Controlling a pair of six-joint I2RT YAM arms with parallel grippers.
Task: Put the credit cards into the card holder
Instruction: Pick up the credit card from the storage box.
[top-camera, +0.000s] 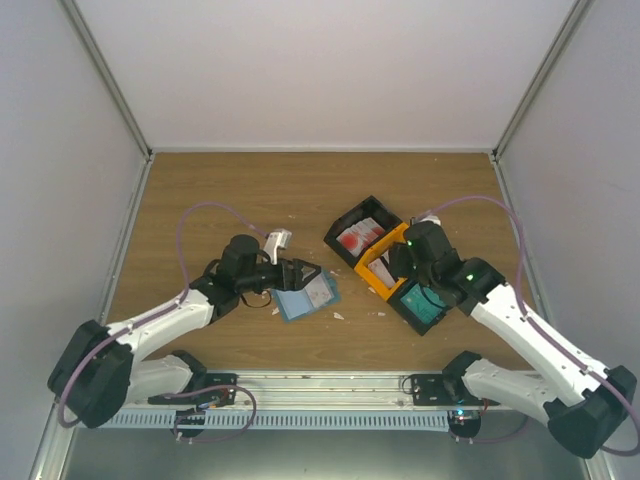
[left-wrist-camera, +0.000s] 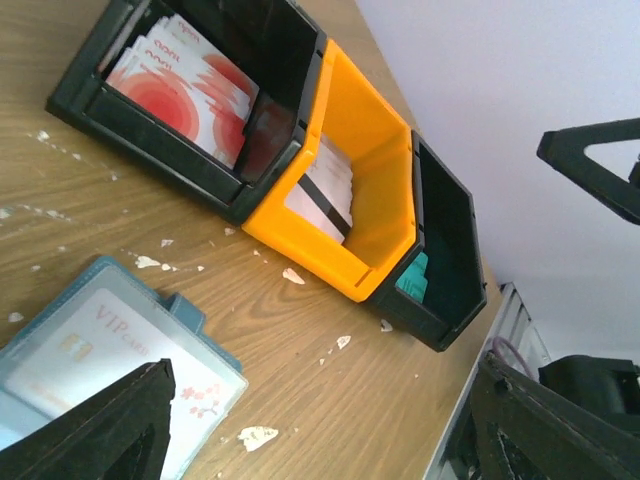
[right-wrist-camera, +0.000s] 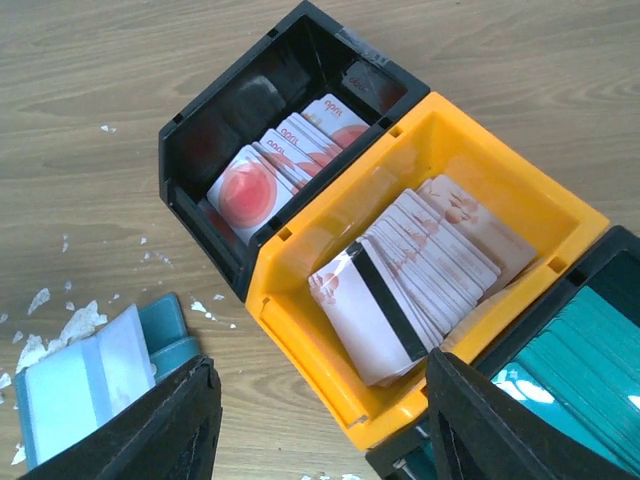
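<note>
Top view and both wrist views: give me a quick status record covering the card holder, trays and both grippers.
card holder: lying open on the table, whitish VIP card showing on its face
left gripper: open, empty, at the card holder
right gripper: open, empty, over the orange tray
orange tray cards: whitish stack, black stripe on the front card
far black tray: red-and-white cards
near black tray: teal cards
white scraps: scattered near the holder
</note>
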